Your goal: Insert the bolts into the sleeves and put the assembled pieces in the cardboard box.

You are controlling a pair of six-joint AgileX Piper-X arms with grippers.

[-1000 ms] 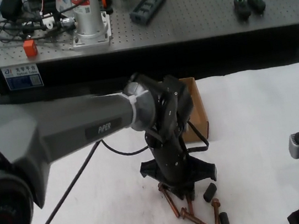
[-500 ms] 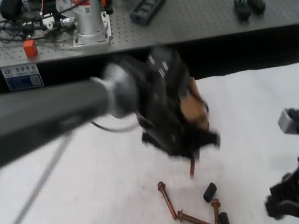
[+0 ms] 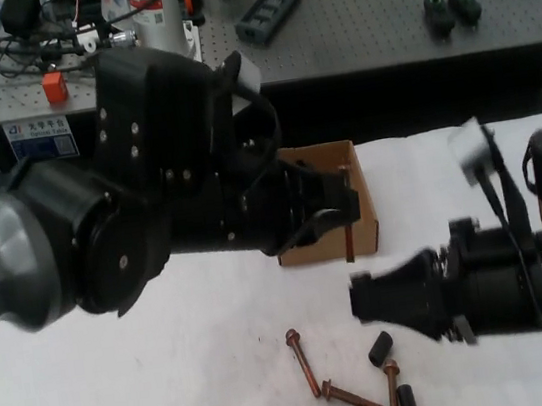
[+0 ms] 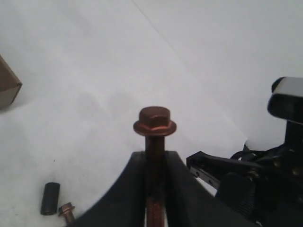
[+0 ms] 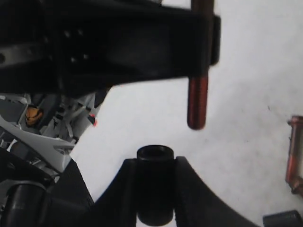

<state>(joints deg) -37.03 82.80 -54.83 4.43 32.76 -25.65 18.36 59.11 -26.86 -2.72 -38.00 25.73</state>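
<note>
step: bolt [image 4: 155, 126] goes into sleeve [image 5: 155, 198], not in yet | left gripper [image 4: 155, 157]: squeezing the bolt | right gripper [image 5: 155, 163]: squeezing the sleeve, hole facing the bolt | where: bolt tip near the hole, off to one side, not touching | next: line tip up with hole, push straight in | cardboard box [image 3: 365, 212]: just past both grippers

The cardboard box [image 3: 365, 212] is partly hidden behind the left arm [image 3: 151, 210]. The middle of the shank of the bolt [image 4: 155, 125] is covered by the left fingers [image 4: 124, 194], and its head is cut off at the right wrist view's edge.
</note>
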